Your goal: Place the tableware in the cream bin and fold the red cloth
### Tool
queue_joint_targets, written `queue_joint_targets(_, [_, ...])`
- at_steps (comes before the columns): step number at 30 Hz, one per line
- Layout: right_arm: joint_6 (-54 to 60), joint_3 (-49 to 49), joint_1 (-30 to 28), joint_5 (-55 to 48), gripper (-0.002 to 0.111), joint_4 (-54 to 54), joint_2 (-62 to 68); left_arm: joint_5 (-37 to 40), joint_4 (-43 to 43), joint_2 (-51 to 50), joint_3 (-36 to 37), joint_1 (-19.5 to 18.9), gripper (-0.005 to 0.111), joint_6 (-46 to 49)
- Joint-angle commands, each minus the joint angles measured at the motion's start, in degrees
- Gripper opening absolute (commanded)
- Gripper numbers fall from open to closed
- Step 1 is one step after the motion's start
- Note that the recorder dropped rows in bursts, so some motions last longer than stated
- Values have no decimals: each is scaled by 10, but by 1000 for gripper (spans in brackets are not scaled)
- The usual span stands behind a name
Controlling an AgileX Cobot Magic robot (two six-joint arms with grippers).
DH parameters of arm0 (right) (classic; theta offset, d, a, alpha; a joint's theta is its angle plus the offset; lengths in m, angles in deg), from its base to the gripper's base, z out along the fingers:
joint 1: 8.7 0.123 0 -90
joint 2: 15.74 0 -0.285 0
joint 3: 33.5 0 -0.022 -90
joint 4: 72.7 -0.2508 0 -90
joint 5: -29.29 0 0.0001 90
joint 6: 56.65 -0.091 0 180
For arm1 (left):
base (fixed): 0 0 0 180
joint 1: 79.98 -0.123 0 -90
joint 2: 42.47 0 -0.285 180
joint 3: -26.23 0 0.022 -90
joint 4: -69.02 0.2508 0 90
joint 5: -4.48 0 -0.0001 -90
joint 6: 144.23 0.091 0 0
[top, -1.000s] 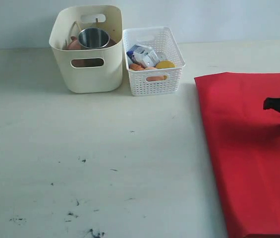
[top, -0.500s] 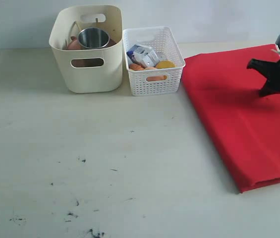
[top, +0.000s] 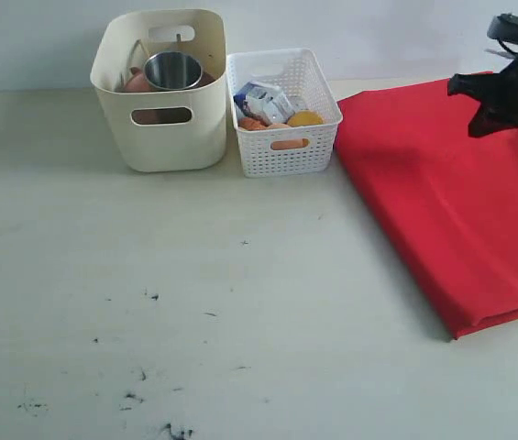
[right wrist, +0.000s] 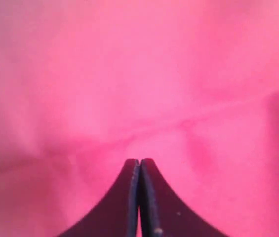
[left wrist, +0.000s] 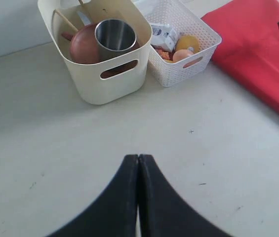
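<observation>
The cream bin stands at the back left, holding a steel cup, a brown plate and light chopsticks. The red cloth lies folded on the right, set at a slant, its near corner by the table's front right. My right gripper is shut, tips a little above the cloth's far part; in the right wrist view the shut tips are over creased red fabric, and no fabric shows between them. My left gripper is shut and empty above bare table, out of the exterior view.
A white lattice basket with a milk carton and other food sits right of the bin, its right side close to the cloth's edge. The pale table has small dark marks near the front.
My right gripper has moved toward the back of the table. The red cloth swung with it, from lying straight along the right side to a slant with its far edge near the basket.
</observation>
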Motion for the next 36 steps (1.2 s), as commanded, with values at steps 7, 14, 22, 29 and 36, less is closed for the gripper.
queue_joint_targets(7, [29,3,90,-18,0,37,37,1,4,4,2,-2,0,-5])
queue_joint_targets(14, [-27,2,93,22,0,53,79,1,4,4,2,-2,0,-6])
queue_joint_targets(22, [-73,-36,93,48,0,31,133,1,4,4,2,-2,0,-18])
queue_joint_targets(29, [-118,-125,93,45,0,13,186,-3,4,4,2,-2,0,-18])
queue_joint_targets(36, [-118,-200,93,34,0,5,229,-6,4,4,2,-2,0,-18])
